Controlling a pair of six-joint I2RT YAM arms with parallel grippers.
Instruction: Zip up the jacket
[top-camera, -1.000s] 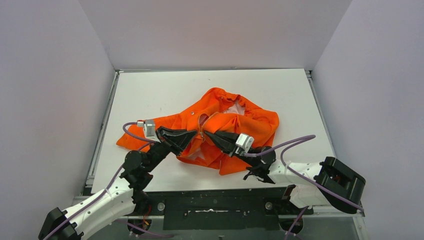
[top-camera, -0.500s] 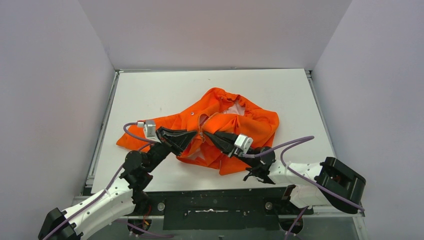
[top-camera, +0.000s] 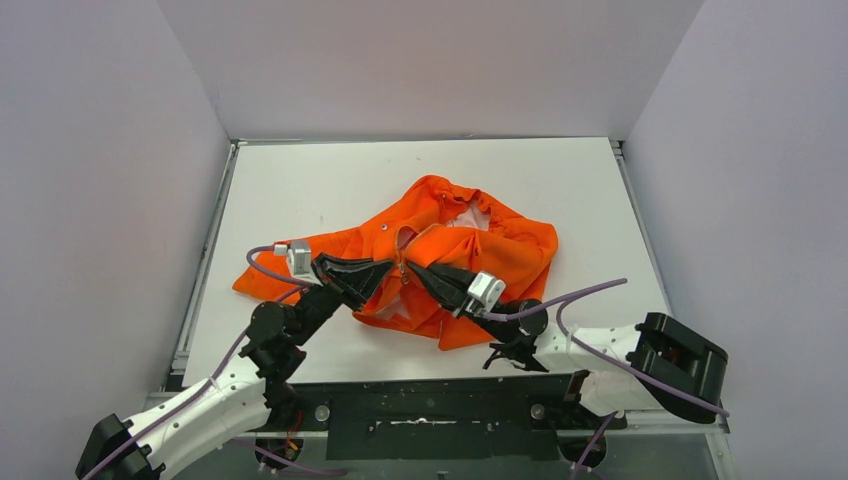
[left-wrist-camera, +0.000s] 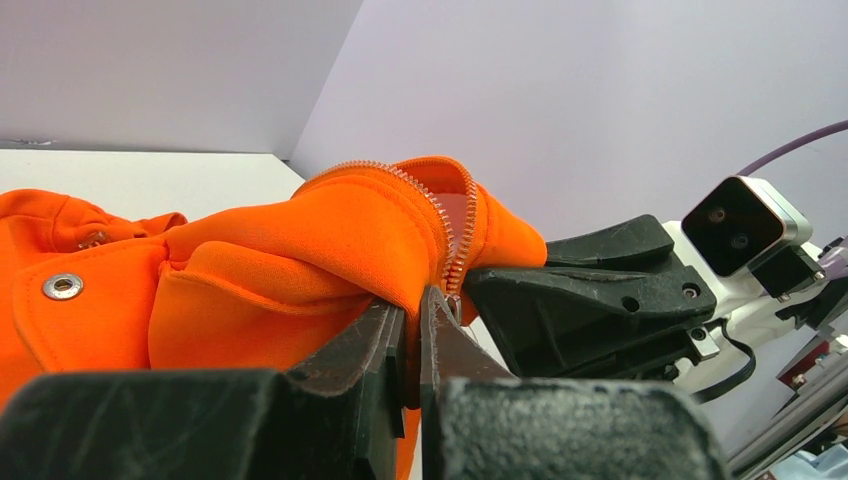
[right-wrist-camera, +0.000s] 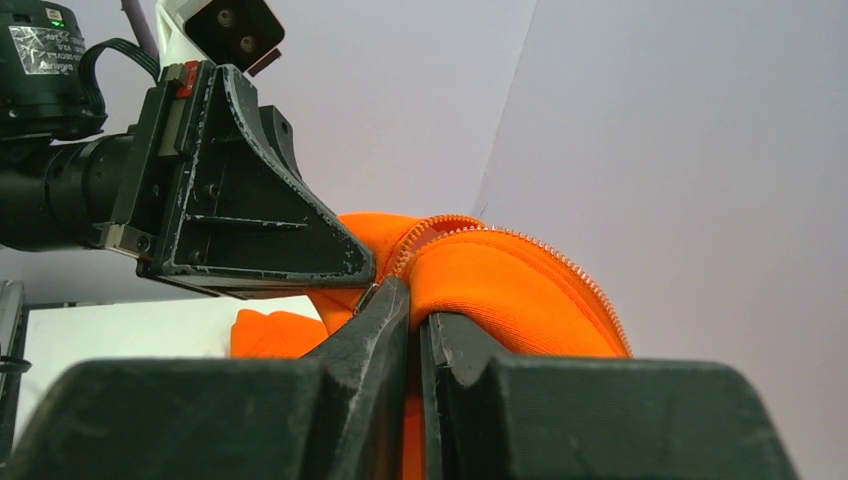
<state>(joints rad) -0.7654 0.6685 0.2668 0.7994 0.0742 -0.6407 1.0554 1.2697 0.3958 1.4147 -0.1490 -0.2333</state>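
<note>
The orange jacket (top-camera: 440, 245) lies crumpled in the middle of the white table, pale pink lining showing near its collar. My left gripper (top-camera: 393, 271) is shut on the jacket's left front edge beside the zipper (left-wrist-camera: 450, 235). My right gripper (top-camera: 412, 270) is shut on the opposite front edge, fingertip to fingertip with the left one. In the left wrist view the fabric (left-wrist-camera: 300, 250) is pinched between my jaws and the right gripper (left-wrist-camera: 480, 285) sits just beyond. In the right wrist view the zipper teeth (right-wrist-camera: 560, 262) curve over the held fold (right-wrist-camera: 490, 280).
The white table (top-camera: 300, 180) is walled by pale panels on three sides. A metal rail (top-camera: 205, 260) runs along its left edge. Purple cables (top-camera: 585, 295) trail from both arms near the front edge.
The right arm's elbow and cable have shifted slightly left and down. Both grippers stay shut on the jacket at the same spot.
</note>
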